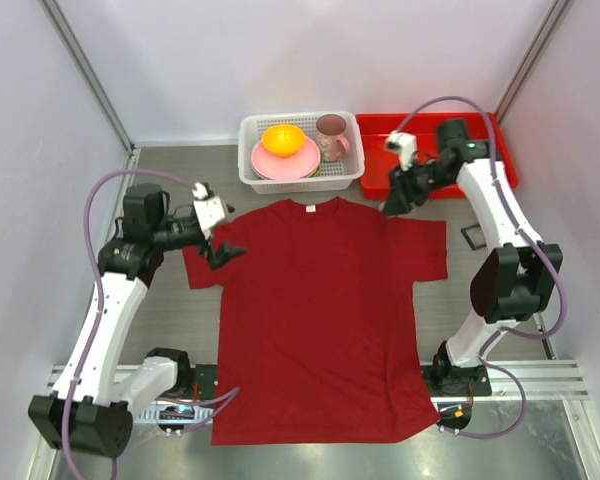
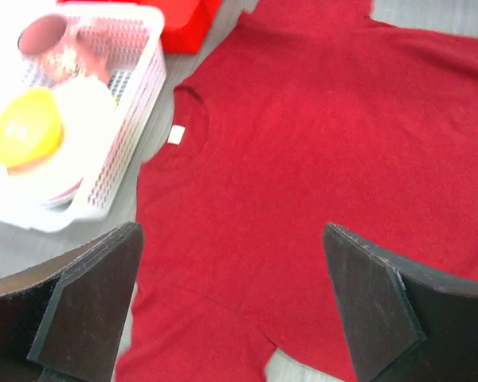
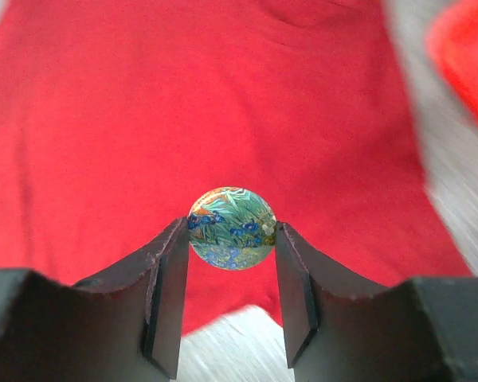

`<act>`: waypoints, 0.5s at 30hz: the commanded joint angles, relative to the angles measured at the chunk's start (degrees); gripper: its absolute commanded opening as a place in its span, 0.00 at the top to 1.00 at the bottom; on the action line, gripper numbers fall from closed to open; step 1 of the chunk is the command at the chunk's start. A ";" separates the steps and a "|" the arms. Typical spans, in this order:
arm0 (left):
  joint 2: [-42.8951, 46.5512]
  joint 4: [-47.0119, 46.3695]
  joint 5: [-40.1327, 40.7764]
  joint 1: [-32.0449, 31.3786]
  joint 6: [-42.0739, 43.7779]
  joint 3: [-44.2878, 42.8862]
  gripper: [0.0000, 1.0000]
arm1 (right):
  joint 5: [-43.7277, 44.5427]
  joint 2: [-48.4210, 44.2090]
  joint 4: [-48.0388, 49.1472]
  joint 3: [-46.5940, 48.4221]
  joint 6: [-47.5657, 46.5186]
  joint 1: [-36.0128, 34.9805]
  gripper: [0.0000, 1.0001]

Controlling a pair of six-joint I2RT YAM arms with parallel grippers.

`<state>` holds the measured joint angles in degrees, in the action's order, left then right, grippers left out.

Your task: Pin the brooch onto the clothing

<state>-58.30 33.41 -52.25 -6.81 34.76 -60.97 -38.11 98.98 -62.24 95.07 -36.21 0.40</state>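
The brooch (image 3: 232,228), a small round disc printed with blue flowers and green leaves, is pinched by its rim between the jaws of the right gripper (image 3: 232,239). That hold leaves its face and its back free, though the back, and any pin on it, cannot be seen. It hangs in the air above the clothing (image 1: 320,310), a large dark red short-sleeved T-shirt, over the shoulder on the robot's right side and not yet touching the cloth. The shirt lies spread flat with its front up on the grey tabletop (image 1: 175,320), which gives a smooth, open area to pin into. The left gripper (image 1: 225,252) hovers over the opposite sleeve with its jaws spread wide and nothing between them, probably placed there to steady the fabric once the brooch comes down. A white perforated plastic basket (image 1: 300,185) of dishes and a red plastic tray (image 1: 500,172) stand beyond the collar, out of the way.
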 commanded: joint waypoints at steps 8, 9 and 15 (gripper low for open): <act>5.83 -8.00 2.14 -21.48 18.32 7.96 0.16 | -19.01 -8.36 -2.28 -7.08 8.60 -26.76 0.66; 5.75 -8.36 2.33 -23.41 19.37 8.32 0.17 | -19.72 -8.71 -1.40 -7.61 10.17 -27.64 0.66; 6.18 -13.00 10.04 -33.07 22.10 12.09 0.32 | -24.73 -9.33 0.45 -12.27 12.65 -30.90 0.66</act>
<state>-52.75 28.03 -47.94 -35.09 53.65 -50.85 -56.99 92.18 -63.66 84.68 -26.57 -29.47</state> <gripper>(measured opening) 0.720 0.466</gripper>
